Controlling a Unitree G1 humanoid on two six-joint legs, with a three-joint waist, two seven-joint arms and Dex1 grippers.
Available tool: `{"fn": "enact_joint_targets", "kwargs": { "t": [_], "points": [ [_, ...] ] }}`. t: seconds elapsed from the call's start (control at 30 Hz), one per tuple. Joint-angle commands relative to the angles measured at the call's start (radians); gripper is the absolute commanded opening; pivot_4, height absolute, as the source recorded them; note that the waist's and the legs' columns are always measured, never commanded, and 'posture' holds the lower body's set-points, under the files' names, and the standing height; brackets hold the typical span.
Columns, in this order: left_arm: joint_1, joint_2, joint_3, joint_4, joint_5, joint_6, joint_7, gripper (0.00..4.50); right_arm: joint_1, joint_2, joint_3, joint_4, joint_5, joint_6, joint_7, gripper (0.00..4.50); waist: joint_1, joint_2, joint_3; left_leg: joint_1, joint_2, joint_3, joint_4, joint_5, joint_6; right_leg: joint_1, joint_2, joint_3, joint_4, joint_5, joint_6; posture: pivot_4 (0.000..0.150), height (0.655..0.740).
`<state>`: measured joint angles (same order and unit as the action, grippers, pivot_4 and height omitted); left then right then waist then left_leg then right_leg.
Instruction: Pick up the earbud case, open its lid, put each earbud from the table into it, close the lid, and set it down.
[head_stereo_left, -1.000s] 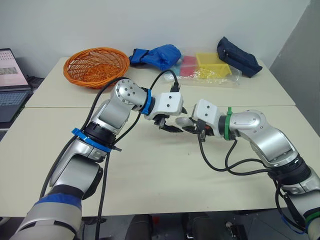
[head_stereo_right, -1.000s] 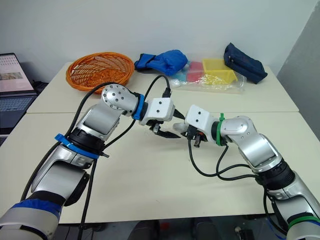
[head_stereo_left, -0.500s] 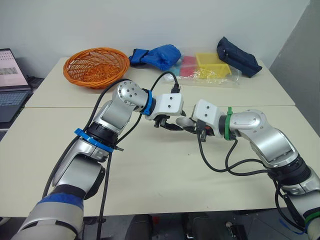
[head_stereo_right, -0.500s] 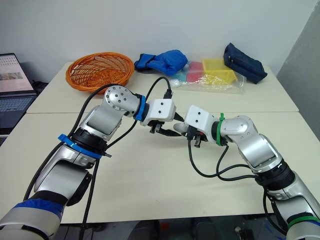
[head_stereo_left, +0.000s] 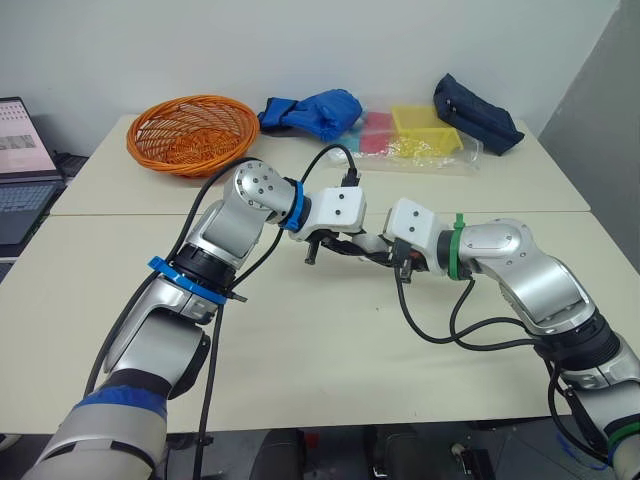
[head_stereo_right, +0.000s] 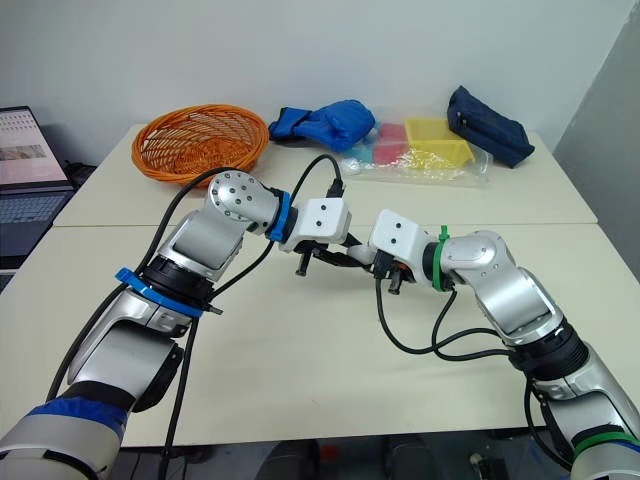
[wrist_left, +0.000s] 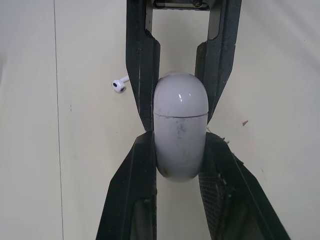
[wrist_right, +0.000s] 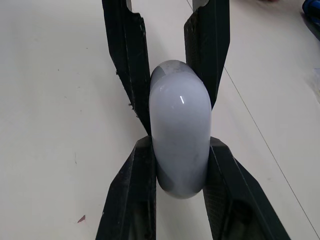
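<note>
You have bright, even room light falling from overhead across the table (head_stereo_left: 300, 340). The shadows on it are soft and pale, with no hard edges. The earbud case (wrist_right: 180, 145) carries a small white glint on its dome in the right wrist view and a broader, milder sheen in the left wrist view. The clear plastic bag (head_stereo_left: 425, 150) at the far side glints faintly. The laptop screen (head_stereo_left: 20, 140) glows without washing out.
</note>
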<state>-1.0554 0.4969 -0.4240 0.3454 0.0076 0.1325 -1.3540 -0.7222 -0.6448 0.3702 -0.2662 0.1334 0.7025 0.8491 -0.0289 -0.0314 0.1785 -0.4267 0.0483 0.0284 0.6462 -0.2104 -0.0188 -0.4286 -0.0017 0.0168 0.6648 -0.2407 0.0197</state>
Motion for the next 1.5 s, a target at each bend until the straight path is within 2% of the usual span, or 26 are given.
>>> {"fn": "enact_joint_targets", "kwargs": {
  "t": [0.03, 0.23, 0.57, 0.6, 0.7, 0.8, 0.87, 0.97, 1.1, 1.27, 1.5],
  "points": [
    [-0.018, -0.008, 0.036, -0.059, -0.015, 0.02, 0.012, 0.75, -0.011, -0.004, -0.018, -0.002, -0.027, -0.006, -0.009, 0.85, 0.0, 0.0, 0.0, 0.0, 0.0, 0.0, 0.0, 0.0, 0.0, 0.0, 0.0, 0.0, 0.0, 0.0, 0.0, 0.15, 0.74],
    [-0.006, 0.0, 0.029, -0.057, 0.004, 0.005, 0.02, 0.75, -0.013, -0.005, -0.024, 0.018, -0.035, -0.01, -0.01, 0.85, 0.0, 0.0, 0.0, 0.0, 0.0, 0.0, 0.0, 0.0, 0.0, 0.0, 0.0, 0.0, 0.0, 0.0, 0.0, 0.15, 0.74],
    [0.013, -0.005, 0.046, -0.043, -0.012, 0.02, 0.043, 0.75, -0.014, 0.006, -0.083, 0.019, -0.01, -0.001, -0.004, 4.33, 0.0, 0.0, 0.0, 0.0, 0.0, 0.0, 0.0, 0.0, 0.0, 0.0, 0.0, 0.0, 0.0, 0.0, 0.0, 0.15, 0.74],
    [0.019, -0.012, 0.059, -0.038, -0.034, 0.029, 0.04, 0.75, -0.011, 0.007, -0.098, 0.005, 0.004, 0.001, 0.002, 4.46, 0.0, 0.0, 0.0, 0.0, 0.0, 0.0, 0.0, 0.0, 0.0, 0.0, 0.0, 0.0, 0.001, 0.0, 0.0, 0.15, 0.74],
    [0.036, -0.017, 0.084, -0.033, -0.074, 0.061, 0.025, 0.75, -0.001, 0.002, -0.13, -0.034, 0.041, 0.014, 0.02, 4.46, 0.0, 0.0, 0.0, 0.0, 0.0, 0.0, 0.001, 0.0, 0.0, 0.0, 0.0, 0.0, 0.001, 0.0, 0.0, 0.15, 0.74],
    [0.093, -0.012, 0.159, -0.031, -0.199, 0.162, -0.029, 0.75, 0.034, 0.007, -0.271, -0.142, 0.221, 0.061, 0.083, 4.46, -0.001, 0.0, 0.0, 0.0, 0.0, 0.0, 0.0, 0.0, 0.0, 0.0, 0.0, 0.0, 0.001, 0.0, 0.0, 0.15, 0.74],
    [0.14, -0.01, 0.23, -0.082, -0.314, 0.299, -0.044, 0.75, 0.079, 0.026, -0.384, -0.204, 0.345, 0.116, 0.082, 4.46, -0.001, 0.0, 0.0, 0.0, 0.0, 0.0, 0.0, 0.0, 0.0, 0.0, 0.0, 0.0, 0.001, 0.0, 0.0, 0.15, 0.74],
    [0.185, 0.005, 0.297, -0.177, -0.448, 0.504, -0.039, 0.75, 0.154, -0.025, -0.404, -0.252, 0.354, 0.082, 0.095, 4.46, 0.0, 0.0, 0.0, 0.0, 0.001, -0.002, 0.0, 0.0, 0.0, 0.001, 0.0, -0.001, 0.001, 0.0, 0.0, 0.15, 0.74],
    [0.272, 0.063, 0.294, -0.263, -0.465, 0.54, -0.035, 0.75, 0.118, 0.001, -0.431, -0.267, 0.42, 0.183, 0.003, 4.46, -0.003, 0.0, 0.0, 0.005, 0.0, 0.0, 0.001, 0.0, 0.0, 0.004, -0.001, 0.001, 0.002, 0.0, 0.0, 0.15, 0.74],
    [0.268, 0.048, 0.312, -0.284, -0.492, 0.571, 0.026, 0.75, 0.085, -0.009, -0.368, -0.228, 0.362, 0.167, -0.06, 4.46, -0.001, 0.0, 0.0, 0.011, 0.0, -0.001, 0.001, 0.0, 0.0, 0.008, -0.001, 0.0, 0.005, 0.0, -0.001, 0.15, 0.74],
    [0.263, 0.043, 0.31, -0.299, -0.513, 0.581, 0.05, 0.75, 0.077, -0.01, -0.344, -0.236, 0.394, 0.178, -0.056, 4.46, 0.0, 0.0, 0.0, 0.011, -0.001, 0.0, 0.001, 0.001, 0.0, 0.007, -0.001, 0.001, 0.007, -0.001, -0.002, 0.15, 0.74]
  ]
}}
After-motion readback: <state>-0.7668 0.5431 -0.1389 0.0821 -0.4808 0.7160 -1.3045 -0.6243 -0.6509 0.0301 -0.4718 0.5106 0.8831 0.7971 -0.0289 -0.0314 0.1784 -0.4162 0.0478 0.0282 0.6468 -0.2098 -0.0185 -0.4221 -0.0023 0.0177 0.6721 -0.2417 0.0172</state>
